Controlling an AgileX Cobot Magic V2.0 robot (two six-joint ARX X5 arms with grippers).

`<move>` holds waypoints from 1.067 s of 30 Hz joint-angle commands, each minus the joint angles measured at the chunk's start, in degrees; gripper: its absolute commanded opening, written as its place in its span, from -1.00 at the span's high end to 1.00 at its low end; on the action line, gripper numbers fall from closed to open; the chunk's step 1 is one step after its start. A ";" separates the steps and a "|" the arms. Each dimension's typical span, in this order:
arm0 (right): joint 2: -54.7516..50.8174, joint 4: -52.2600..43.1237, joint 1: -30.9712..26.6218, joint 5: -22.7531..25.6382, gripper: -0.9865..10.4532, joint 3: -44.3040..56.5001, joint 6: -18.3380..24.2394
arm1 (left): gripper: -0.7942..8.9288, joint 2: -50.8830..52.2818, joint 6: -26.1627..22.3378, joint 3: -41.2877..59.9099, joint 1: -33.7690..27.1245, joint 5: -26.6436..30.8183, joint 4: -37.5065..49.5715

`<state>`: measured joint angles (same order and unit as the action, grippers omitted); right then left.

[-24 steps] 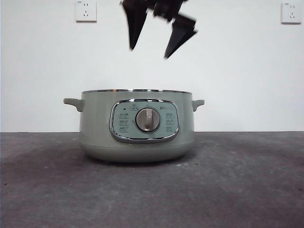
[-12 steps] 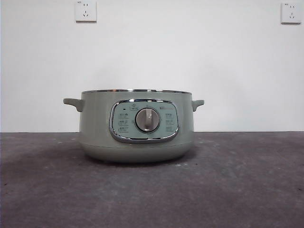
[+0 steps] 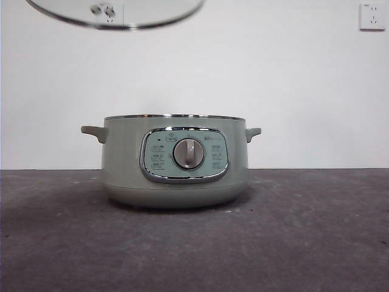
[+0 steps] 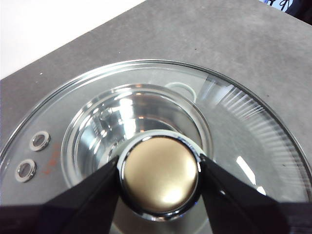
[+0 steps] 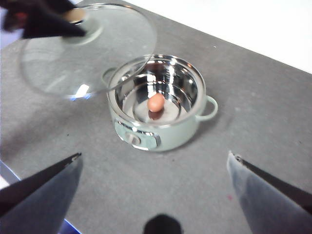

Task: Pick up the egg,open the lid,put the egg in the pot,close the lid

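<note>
Overhead, the lid (image 3: 115,15) is gripped by its knob (image 4: 160,174) in the left gripper (image 4: 160,178) for closing the pot (image 3: 174,161), where the egg (image 5: 156,103) lies; the right gripper (image 5: 156,168) is held open, well clear

1. The lid (image 4: 253,131) is clear, glossy glass with a shiny metal rim; its knob (image 4: 161,174) has a polished chrome ring.
2. The pot (image 3: 121,164) has a smooth, satin green shell and a mirror-bright steel interior.
3. The egg (image 5: 156,103) looks matt.
4. The table (image 3: 304,243) is rough, dull grey.
</note>
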<state>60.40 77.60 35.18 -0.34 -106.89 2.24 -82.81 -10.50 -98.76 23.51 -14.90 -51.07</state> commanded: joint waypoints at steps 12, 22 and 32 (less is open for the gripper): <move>-22.27 1.40 0.04 2.97 -0.05 13.07 -8.44 | 0.85 -13.25 -0.70 -0.44 1.73 -0.42 11.78; -23.93 1.40 0.04 2.95 -0.05 16.24 -8.70 | 0.85 -19.06 -0.70 -0.44 3.61 2.25 17.44; -23.96 1.40 0.04 2.97 -0.05 17.07 -8.70 | 0.85 -22.36 -1.79 -0.44 3.69 4.46 18.88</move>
<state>36.80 77.58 35.18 2.59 -90.24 -5.82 -105.27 -11.51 -98.76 27.18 -9.96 -34.41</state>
